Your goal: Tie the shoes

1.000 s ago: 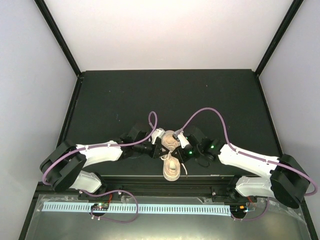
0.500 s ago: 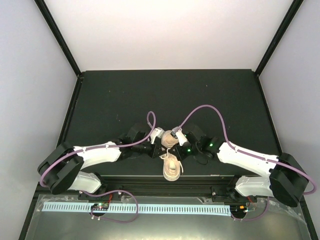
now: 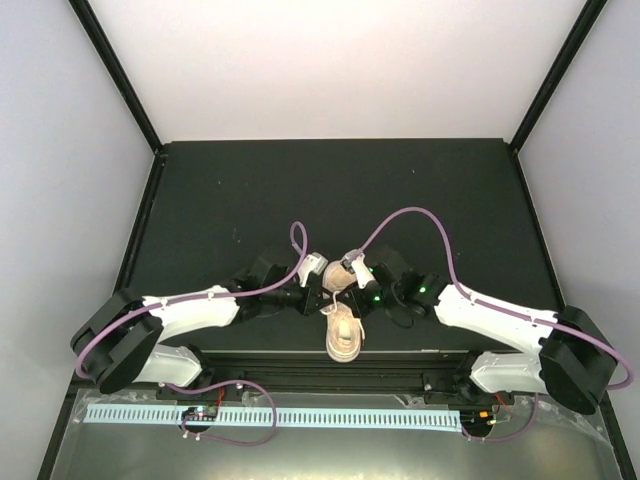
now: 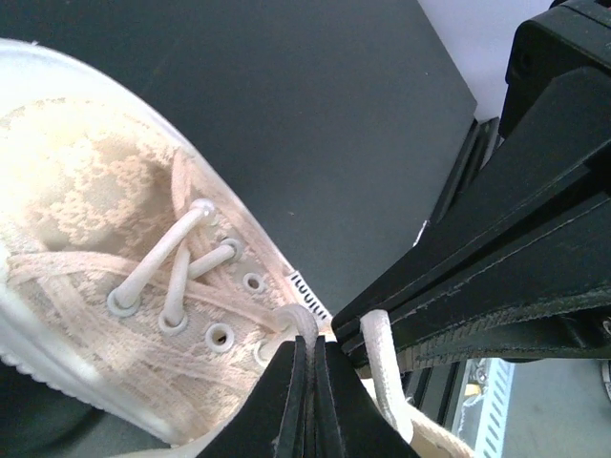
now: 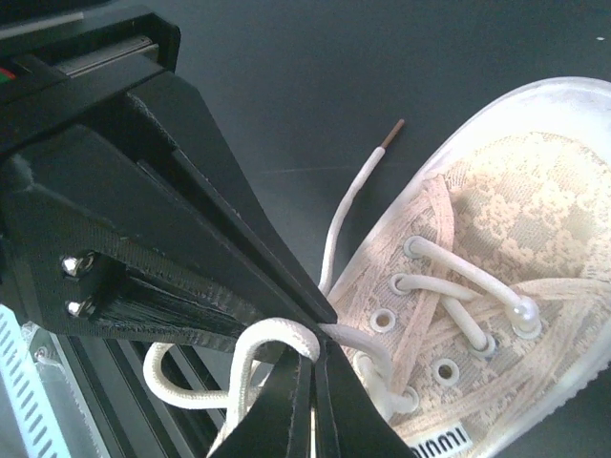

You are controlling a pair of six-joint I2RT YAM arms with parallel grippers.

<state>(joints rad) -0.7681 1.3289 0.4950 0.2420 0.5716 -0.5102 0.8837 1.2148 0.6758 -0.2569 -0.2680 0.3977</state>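
Now the shoe lies at the near edge of the table, its long side running front to back, right between the left claw and right claw, both pinched tight on its laces, each just as near.

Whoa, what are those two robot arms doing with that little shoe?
They're trying to tie it. The shoe sits on the table. The left end effector and the right end effector meet over its eyelets, each shut on a bit of lace. One lace end lies loose beside the shoe, and there's no bow yet.
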